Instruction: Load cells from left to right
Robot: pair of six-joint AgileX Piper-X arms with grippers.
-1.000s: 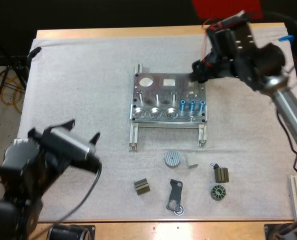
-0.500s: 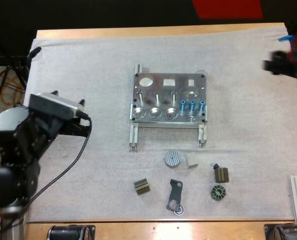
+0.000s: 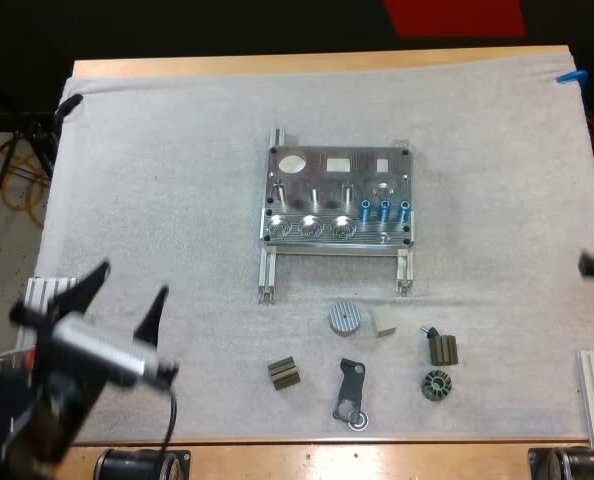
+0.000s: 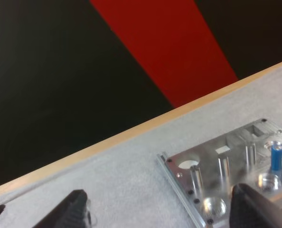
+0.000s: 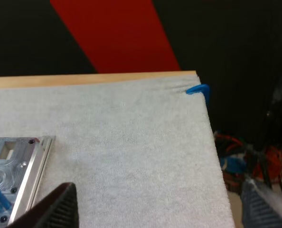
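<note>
The fixture [image 3: 337, 175] is set on the mat's [image 3: 157, 200] middle; cylinders [image 3: 384, 209] are seated at its front right, and small parts [image 3: 344, 319] are laid before it.

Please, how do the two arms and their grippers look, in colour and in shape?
The left gripper has two black jaws, slim and tapering, on a pale grey block; the left arm behind it is bulky and black. The right gripper has the same black jaws, matte, with rounded tips. I can make out no markings on either.
</note>
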